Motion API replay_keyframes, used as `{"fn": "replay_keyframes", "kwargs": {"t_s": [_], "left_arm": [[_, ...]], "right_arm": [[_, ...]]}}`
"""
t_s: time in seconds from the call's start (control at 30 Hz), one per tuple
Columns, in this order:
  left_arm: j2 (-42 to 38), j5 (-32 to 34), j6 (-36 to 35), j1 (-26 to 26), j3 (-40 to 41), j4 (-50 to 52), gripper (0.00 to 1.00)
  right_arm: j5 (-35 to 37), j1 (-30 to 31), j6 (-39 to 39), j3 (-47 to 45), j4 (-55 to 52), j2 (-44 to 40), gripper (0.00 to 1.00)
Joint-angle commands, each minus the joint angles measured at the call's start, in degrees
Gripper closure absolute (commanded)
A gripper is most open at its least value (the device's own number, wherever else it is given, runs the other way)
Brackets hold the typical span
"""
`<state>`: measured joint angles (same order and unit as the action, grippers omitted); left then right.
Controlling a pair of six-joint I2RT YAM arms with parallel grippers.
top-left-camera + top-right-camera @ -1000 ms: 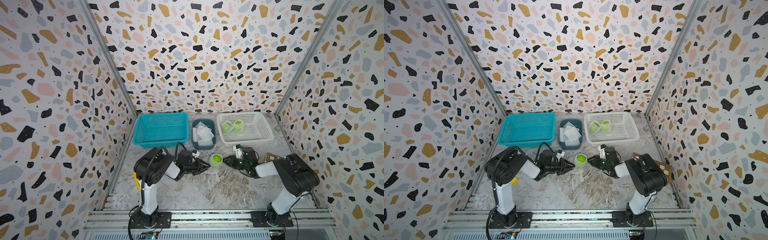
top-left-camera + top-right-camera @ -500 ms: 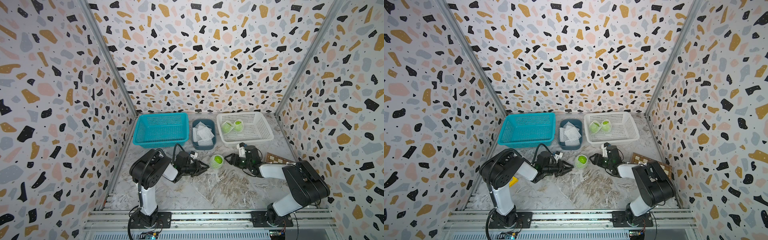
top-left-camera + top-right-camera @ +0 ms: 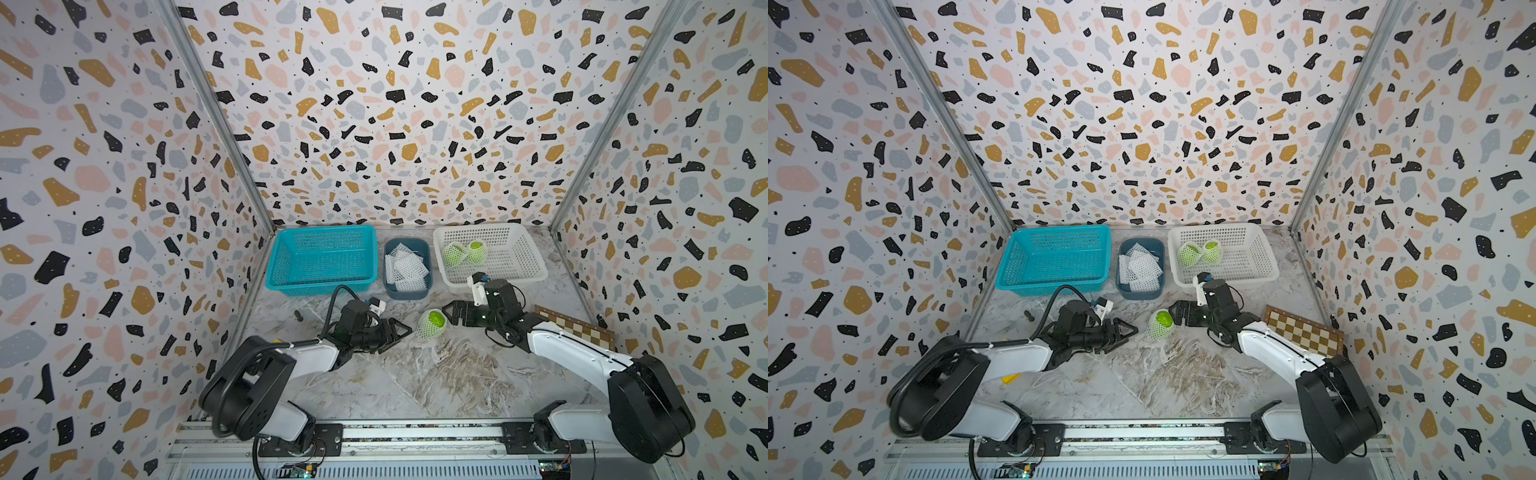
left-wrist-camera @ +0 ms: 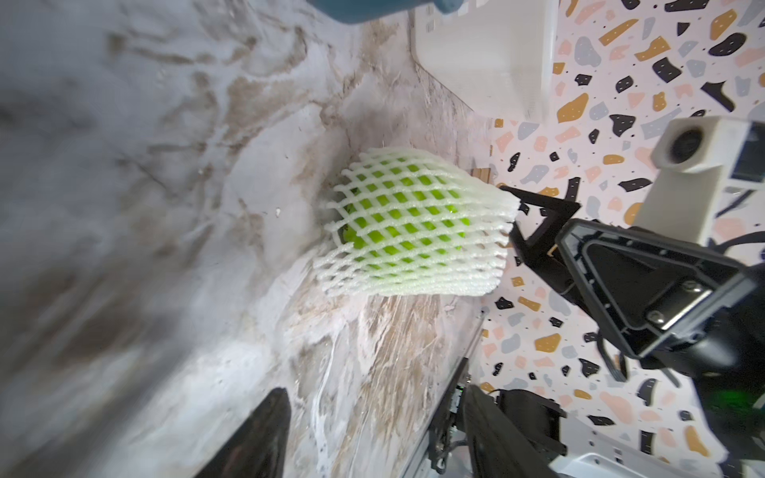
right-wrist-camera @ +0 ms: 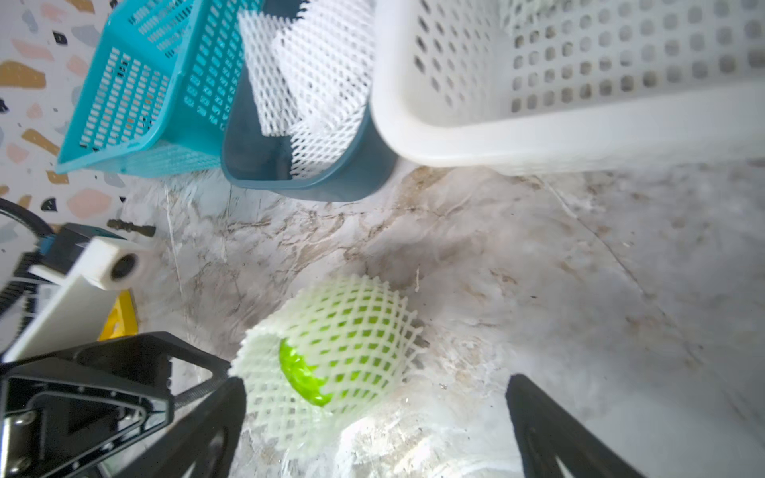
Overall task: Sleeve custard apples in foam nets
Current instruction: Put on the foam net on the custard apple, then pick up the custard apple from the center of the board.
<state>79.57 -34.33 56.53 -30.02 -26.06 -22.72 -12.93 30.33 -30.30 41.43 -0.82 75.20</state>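
One custard apple [image 3: 432,323] lies on the marble table inside a white foam net [image 4: 410,231], green skin showing at the open end [image 5: 302,372]. My left gripper [image 3: 405,331] is open just left of it, not touching. On the fruit's right, my right gripper [image 3: 451,312] stands wide open, its fingers on either side of the net's edge in the right wrist view. Two more netted custard apples [image 3: 463,252] sit in the white basket [image 3: 494,283]. Spare foam nets [image 3: 405,266] fill the dark blue bin [image 3: 407,292].
A teal basket [image 3: 322,257] stands at the back left beside the bin. A chequered board [image 3: 573,328] lies by the right wall under the right arm. A small dark object [image 3: 298,316] rests near the left wall.
Both grippers have opened and let go of the net, and both have drawn back a little from the fruit. The sleeved fruit stays on the table between them.
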Motion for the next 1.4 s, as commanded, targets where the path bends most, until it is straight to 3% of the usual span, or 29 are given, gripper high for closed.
{"fn": "replay_keyframes", "kwargs": {"t_s": [0.0,0.2,0.4,1.37], "left_arm": [[-7.32,6.04,-6.07,0.26,-1.54,16.91,0.32],[-18.91,10.95,-10.82,0.3,-2.67,30.15,0.29],[-24.3,12.07,-10.93,0.24,-0.69,32.79,0.29],[-22.75,11.8,-10.59,0.53,0.38,32.09,0.29]], "right_arm": [[4.34,3.85,3.86,5.41,-8.35,1.58,0.0],[8.09,8.52,4.49,12.16,-13.44,9.39,0.0],[10.65,10.25,4.55,16.18,-16.01,15.09,0.0],[15.11,13.43,7.73,23.46,-20.18,24.62,0.11]]}}
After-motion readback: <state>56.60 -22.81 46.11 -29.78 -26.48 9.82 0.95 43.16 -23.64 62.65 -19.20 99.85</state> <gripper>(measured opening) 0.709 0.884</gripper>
